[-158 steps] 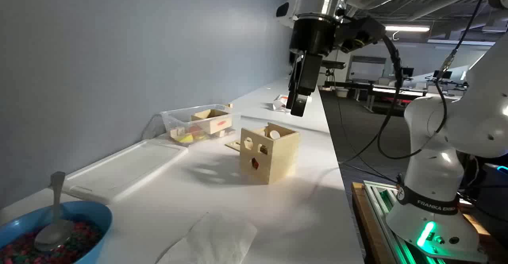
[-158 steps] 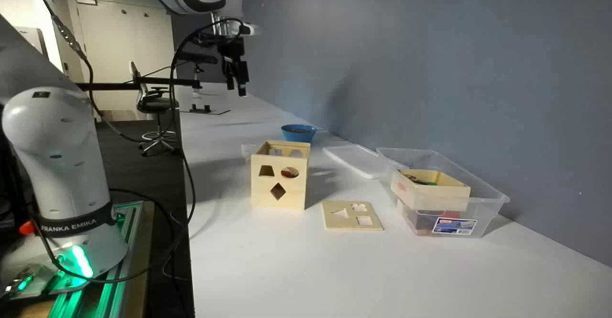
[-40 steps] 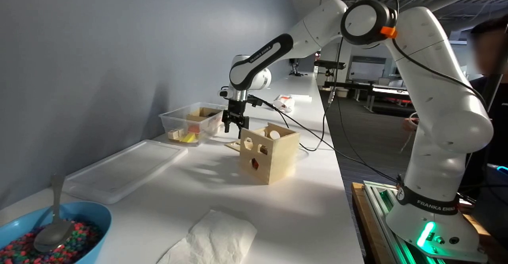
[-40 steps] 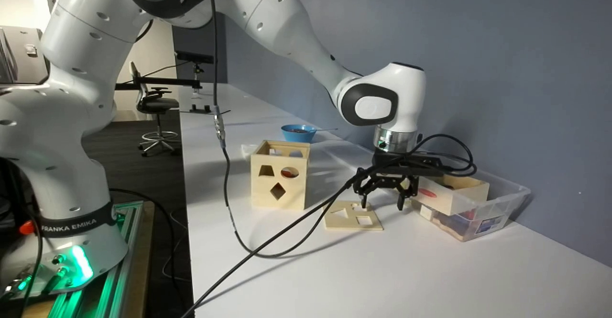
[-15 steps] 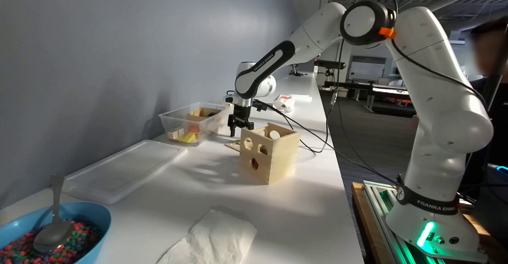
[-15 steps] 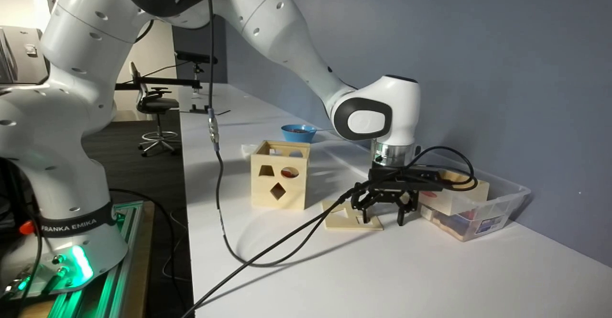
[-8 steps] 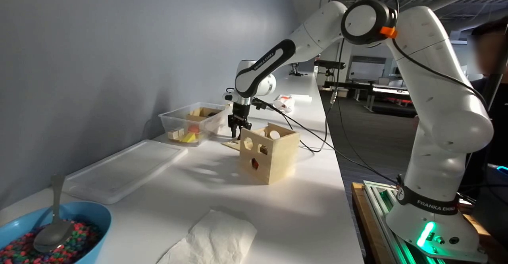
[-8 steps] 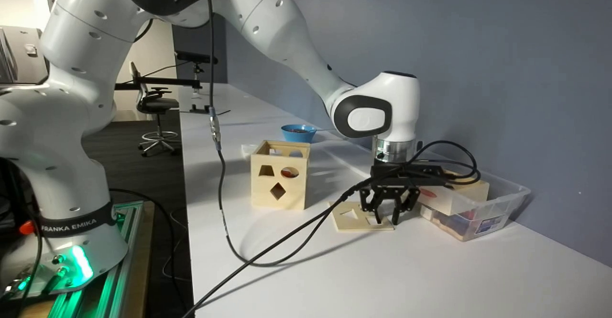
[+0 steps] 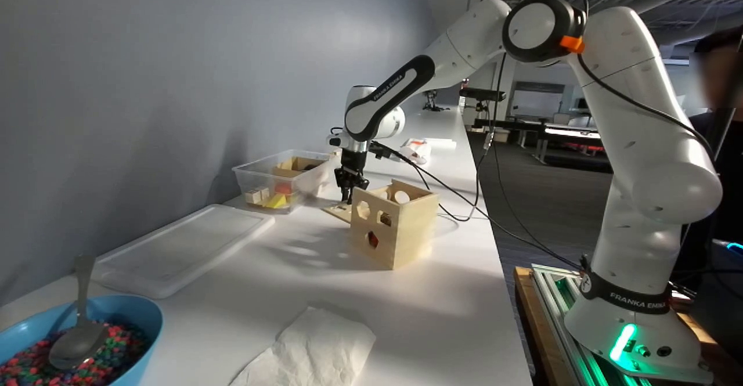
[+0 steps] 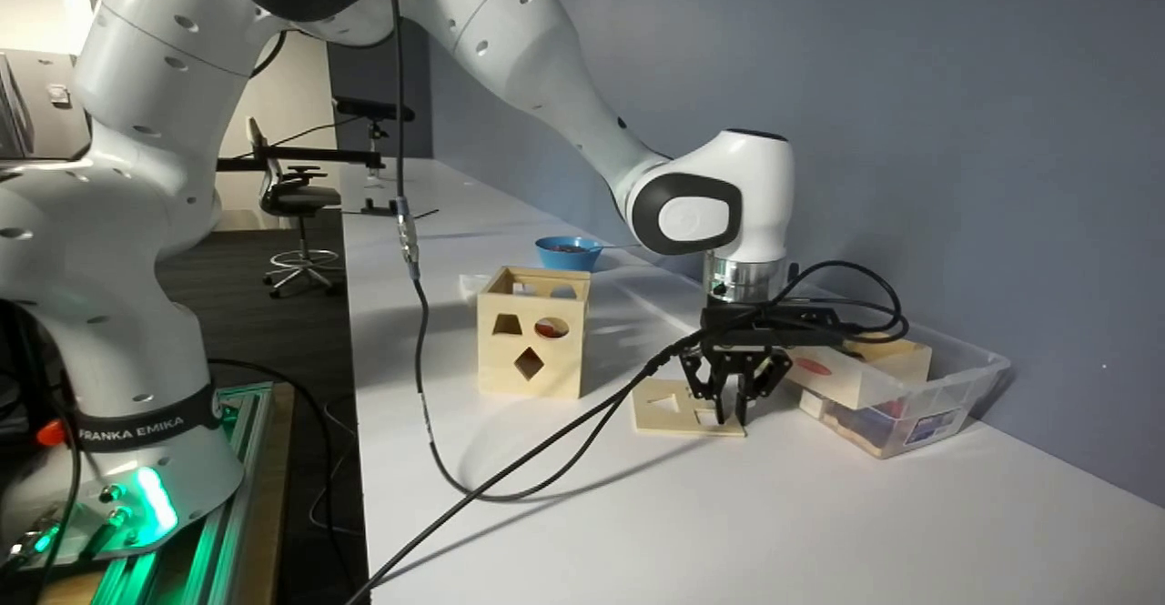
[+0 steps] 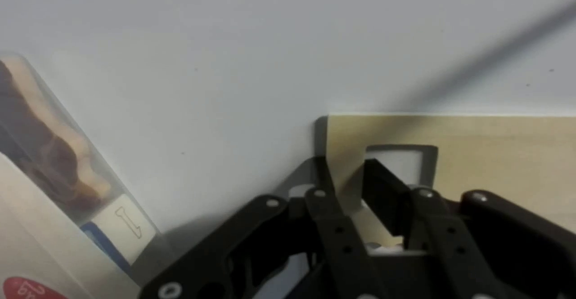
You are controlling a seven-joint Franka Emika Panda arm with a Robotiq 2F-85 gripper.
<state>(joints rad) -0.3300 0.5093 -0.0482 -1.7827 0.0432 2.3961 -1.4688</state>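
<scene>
A thin wooden panel with cut-out shapes [image 11: 495,155] lies low over the white table. In the wrist view my gripper [image 11: 345,166] is shut on the strip between its outer edge and its square hole. One finger [image 11: 382,186] passes into the hole; the other stands outside the edge. In an exterior view the gripper [image 10: 731,414] points straight down at the panel's bin-side corner [image 10: 669,419]. Whether the panel is fully off the table I cannot tell. The wooden shape-sorter box [image 10: 494,364], open-topped with holes in its sides, stands beside the panel.
A clear plastic bin [image 10: 969,378] holding a small wooden box [image 10: 833,379] and blocks is close beside the gripper. A white lid [image 9: 186,252], a blue bowl [image 10: 569,260] and a paper napkin [image 9: 319,345] lie further along. Black cables [image 10: 537,446] hang over the table.
The jaws have come together on the panel's edge strip over the last second. The panel has shifted slightly toward the bin, and the arm has risen a little. The sorter box has not moved.
</scene>
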